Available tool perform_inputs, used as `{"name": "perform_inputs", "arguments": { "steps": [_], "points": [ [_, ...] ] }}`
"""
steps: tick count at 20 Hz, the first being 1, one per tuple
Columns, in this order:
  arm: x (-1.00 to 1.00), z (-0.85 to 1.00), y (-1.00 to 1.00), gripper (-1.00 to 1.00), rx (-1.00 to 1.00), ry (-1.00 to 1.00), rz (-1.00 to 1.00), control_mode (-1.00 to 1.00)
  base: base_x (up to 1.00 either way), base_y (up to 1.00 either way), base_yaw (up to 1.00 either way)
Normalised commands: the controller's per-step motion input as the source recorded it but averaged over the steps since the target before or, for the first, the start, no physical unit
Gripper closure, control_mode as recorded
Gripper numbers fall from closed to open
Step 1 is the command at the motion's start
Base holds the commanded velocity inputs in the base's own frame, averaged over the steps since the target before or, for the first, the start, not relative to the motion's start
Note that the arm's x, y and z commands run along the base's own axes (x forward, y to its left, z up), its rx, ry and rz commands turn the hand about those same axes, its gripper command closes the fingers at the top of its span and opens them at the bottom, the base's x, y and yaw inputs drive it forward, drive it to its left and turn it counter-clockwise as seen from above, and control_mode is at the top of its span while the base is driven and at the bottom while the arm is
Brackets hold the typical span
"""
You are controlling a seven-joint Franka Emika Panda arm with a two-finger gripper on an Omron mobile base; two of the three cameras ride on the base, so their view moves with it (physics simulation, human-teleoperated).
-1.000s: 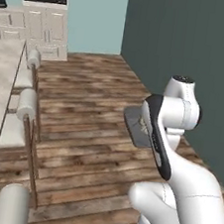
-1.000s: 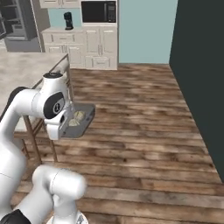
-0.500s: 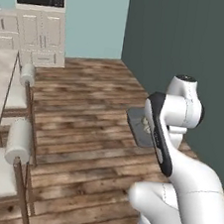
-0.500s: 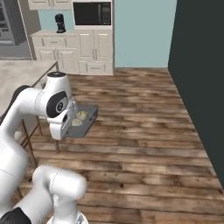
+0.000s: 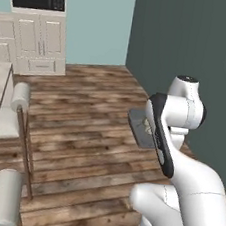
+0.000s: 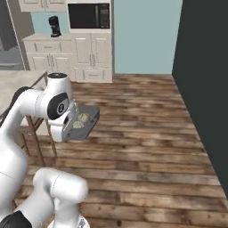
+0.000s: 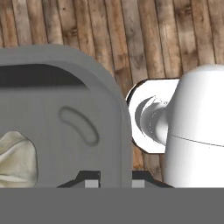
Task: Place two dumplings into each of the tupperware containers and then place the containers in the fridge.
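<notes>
A simulated kitchen with a plank wood floor is shown from a mobile robot's cameras. Compared with the pictures from a moment earlier, the whole scene has shifted: the white cabinets and the microwave (image 6: 88, 15) now sit further left, and the dark teal wall (image 5: 193, 55) fills a little less of the left base view. This is read as the base turning or driving, not as furniture moving. The carried load looks unchanged against the arm throughout.

A tupperware container (image 6: 82, 124), a shallow grey box with rounded corners, is held out level in front of the arm, above the floor and well apart from any counter. Two pale lumpy dumplings (image 6: 80, 120) are seen lying inside it. In the hand view one dumpling is seen at the left edge, resting on the container's floor.

The gripper (image 7: 113, 180) is narrowed to a slim gap, and its two dark tips are seen pinching the container's rim between them, one on each side of the wall.

Since the container is filled and is being carried across open floor, the step in hand is judged to be the trip to the fridge. A grey appliance edge (image 6: 10, 35) is visible at far left in the right base view; whether it is the fridge cannot be told.
</notes>
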Motion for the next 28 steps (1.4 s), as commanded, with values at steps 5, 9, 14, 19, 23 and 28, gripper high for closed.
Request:
{"name": "perform_inputs", "arguments": {
  "steps": [5,9,14,19,23,28],
  "points": [
    [0.00,0.00,0.00,1.00,0.00,0.00,0.00,1.00,1.00,-0.28,0.00],
    [0.00,0.00,0.00,1.00,0.00,0.00,0.00,1.00,1.00,-0.18,0.02],
    [0.00,0.00,0.00,1.00,0.00,0.00,0.00,1.00,1.00,-0.08,0.07],
    [0.00,0.00,0.00,1.00,0.00,0.00,0.00,1.00,1.00,-0.01,0.12],
    [0.00,0.00,0.00,1.00,0.00,0.00,0.00,1.00,1.00,-0.18,0.15],
    [0.00,0.00,0.00,1.00,0.00,0.00,0.00,1.00,1.00,-0.22,0.26]
  ]
}}
